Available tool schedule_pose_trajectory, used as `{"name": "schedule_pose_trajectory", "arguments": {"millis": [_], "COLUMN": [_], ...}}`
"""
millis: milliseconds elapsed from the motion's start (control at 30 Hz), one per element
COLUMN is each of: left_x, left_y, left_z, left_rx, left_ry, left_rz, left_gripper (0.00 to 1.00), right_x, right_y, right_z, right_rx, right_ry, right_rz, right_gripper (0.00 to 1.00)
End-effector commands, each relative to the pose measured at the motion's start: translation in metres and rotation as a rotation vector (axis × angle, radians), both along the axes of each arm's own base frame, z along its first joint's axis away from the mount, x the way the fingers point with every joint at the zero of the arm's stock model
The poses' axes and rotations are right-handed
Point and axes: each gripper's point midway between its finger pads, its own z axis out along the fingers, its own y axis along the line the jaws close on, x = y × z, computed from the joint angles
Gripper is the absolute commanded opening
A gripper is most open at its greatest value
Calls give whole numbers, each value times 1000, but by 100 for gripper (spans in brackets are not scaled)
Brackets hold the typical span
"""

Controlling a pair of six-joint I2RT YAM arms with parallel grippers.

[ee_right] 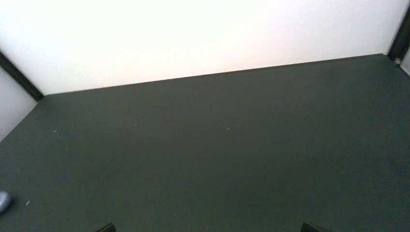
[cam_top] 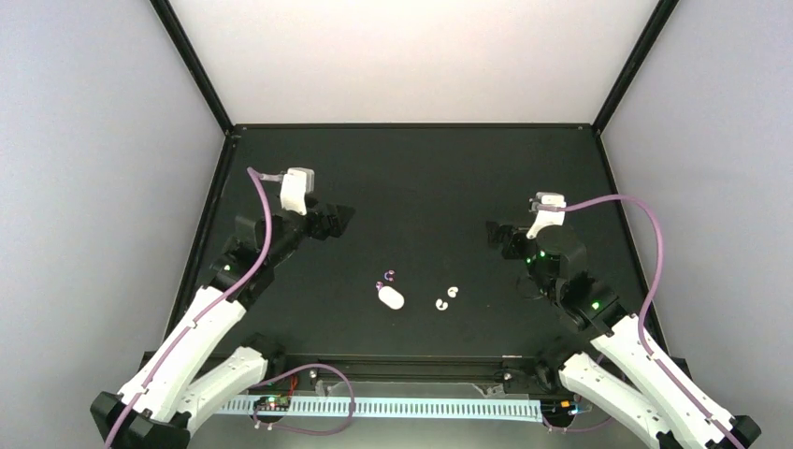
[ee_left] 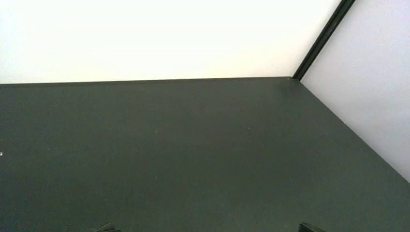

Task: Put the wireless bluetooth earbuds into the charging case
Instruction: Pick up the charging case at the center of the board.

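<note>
The charging case [cam_top: 390, 294] lies on the black table [cam_top: 411, 178], near the middle and toward the front; its white shell faces up. Two tiny white earbuds [cam_top: 454, 292] [cam_top: 439, 303] rest on the table just right of the case, apart from it. My left gripper [cam_top: 338, 219] hovers up and to the left of the case, open and empty. To the right of the earbuds and above them, my right gripper [cam_top: 494, 234] is open and empty too. Both wrist views show mostly bare table and wide-apart fingertips [ee_left: 107, 227] [ee_right: 107, 227].
Black frame posts and pale walls enclose the table on three sides. A small grey blur [ee_right: 4, 200] sits at the left edge of the right wrist view. Purple cables loop over both arms.
</note>
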Motion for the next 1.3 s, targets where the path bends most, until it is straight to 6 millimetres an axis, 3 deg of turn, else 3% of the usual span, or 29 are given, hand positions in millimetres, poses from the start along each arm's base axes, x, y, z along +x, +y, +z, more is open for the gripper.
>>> {"name": "schedule_pose_trajectory", "arguments": {"millis": [0, 167, 300, 533, 667, 867, 1267], "left_x": [-7, -5, -4, -10, -13, -16, -15], "left_y": [6, 14, 24, 38, 43, 43, 40], "left_z": [17, 18, 17, 19, 22, 21, 21], "left_rx": [-11, -35, -41, -50, -52, -41, -40], "left_ry": [-71, -70, -70, -108, -128, -128, -125], "left_rz": [16, 69, 130, 185, 201, 193, 178], "left_gripper": [99, 99, 99, 99, 99, 99, 99], "right_x": [-8, -14, -25, -73, -92, -103, -99], "right_y": [29, 55, 88, 173, 208, 240, 270], "right_z": [5, 0, -12, -76, -115, -147, -184], "right_rx": [-25, -39, -90, -177, -259, -335, -413], "right_ry": [-21, 34, 75, 228, 317, 392, 450], "right_rz": [192, 336, 427, 671, 747, 831, 877], "right_gripper": [100, 97, 94, 91, 84, 77, 64]}}
